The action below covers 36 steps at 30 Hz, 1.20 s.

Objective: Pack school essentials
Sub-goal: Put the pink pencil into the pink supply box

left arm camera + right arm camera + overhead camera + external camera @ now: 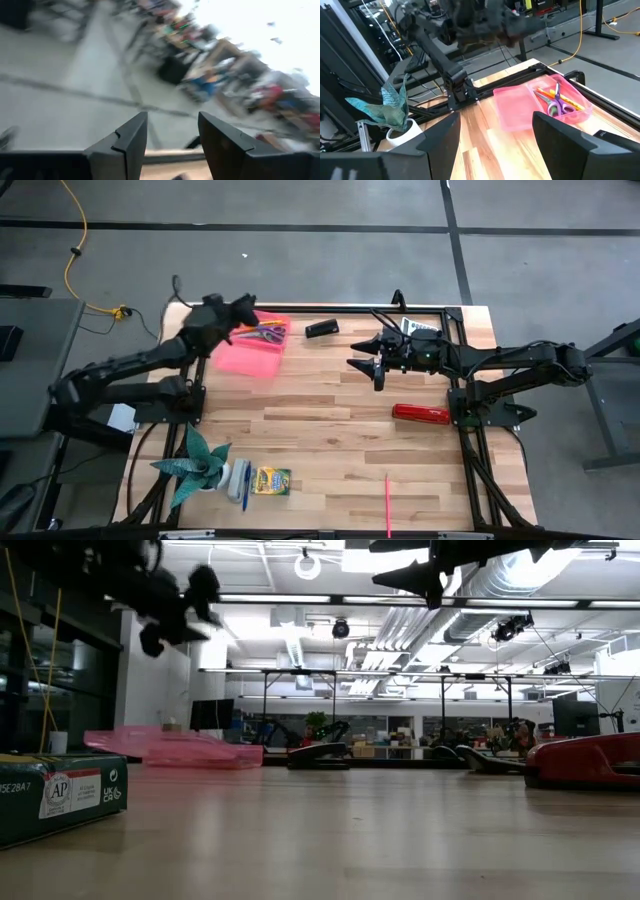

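Observation:
A pink plastic box (pixel 252 352) lies open at the table's far left, with purple-handled scissors (pixel 555 103) and thin pencils in its tray. My left gripper (pixel 250 313) hovers open above the box's far-left corner and holds nothing; its wrist view shows only the room between the fingers (pixel 172 131). My right gripper (pixel 358 352) hangs open over the table's middle, facing the box (pixel 540 106). A yellow-green crayon box (pixel 271 480), a blue pen (pixel 245 486) and a pink pencil (pixel 387 502) lie flat near the front edge.
A long red bar-shaped item (pixel 421 414) lies right of centre, a small black item (pixel 321 328) at the far middle and a grey calculator (pixel 420 327) at the far right. A potted plant with teal leaves (pixel 195 465) stands at the near left.

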Tool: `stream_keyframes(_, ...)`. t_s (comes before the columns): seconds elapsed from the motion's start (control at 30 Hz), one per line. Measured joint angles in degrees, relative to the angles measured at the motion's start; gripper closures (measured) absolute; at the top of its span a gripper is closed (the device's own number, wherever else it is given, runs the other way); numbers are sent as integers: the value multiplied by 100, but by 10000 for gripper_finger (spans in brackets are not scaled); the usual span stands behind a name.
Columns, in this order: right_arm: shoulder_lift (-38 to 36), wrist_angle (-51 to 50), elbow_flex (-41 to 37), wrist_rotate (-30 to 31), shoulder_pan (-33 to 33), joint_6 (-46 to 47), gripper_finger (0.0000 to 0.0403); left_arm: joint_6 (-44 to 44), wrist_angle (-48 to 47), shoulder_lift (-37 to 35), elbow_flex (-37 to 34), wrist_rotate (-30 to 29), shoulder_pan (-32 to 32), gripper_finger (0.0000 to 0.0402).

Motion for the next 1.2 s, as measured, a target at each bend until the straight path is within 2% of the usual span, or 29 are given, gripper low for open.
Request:
stream_keyframes(0.1,0,164,0,1,1,-98,162,338,385,-502,1,720,0,237)
stream_keyframes(0.2,0,386,0,11,-1,-153,162,773,866,-862,37,1772,-28,237)
stream_keyframes(0.3,0,578,0,17,-12,-206,162,1041,813,-1035,325,2659,-202,237)
stream_keyframes(0.43,0,771,2,17,-12,-258,162,1475,109,-1044,890,3421,-675,237)
stream_keyframes(0.57,0,883,4,15,-9,-258,162,2422,-1002,-991,1420,3916,-1302,237)
stream_keyframes(0.67,0,883,4,13,-12,-260,162,3070,-1268,-994,1508,3904,-1790,237)
stream_keyframes(0.8,0,881,4,12,-11,-265,162,3378,-1291,-994,1508,3441,-2137,237)
stream_keyframes(0.93,0,881,4,1,-12,-411,162,3387,-1292,-994,1508,3146,-2223,237)
stream_keyframes(1.1,0,879,4,-9,-11,-406,162,3375,-1288,-994,1508,3140,-2223,237)
stream_keyframes(1.2,0,876,4,-9,-9,-22,162,3374,-1288,-994,1508,3139,-2223,237)
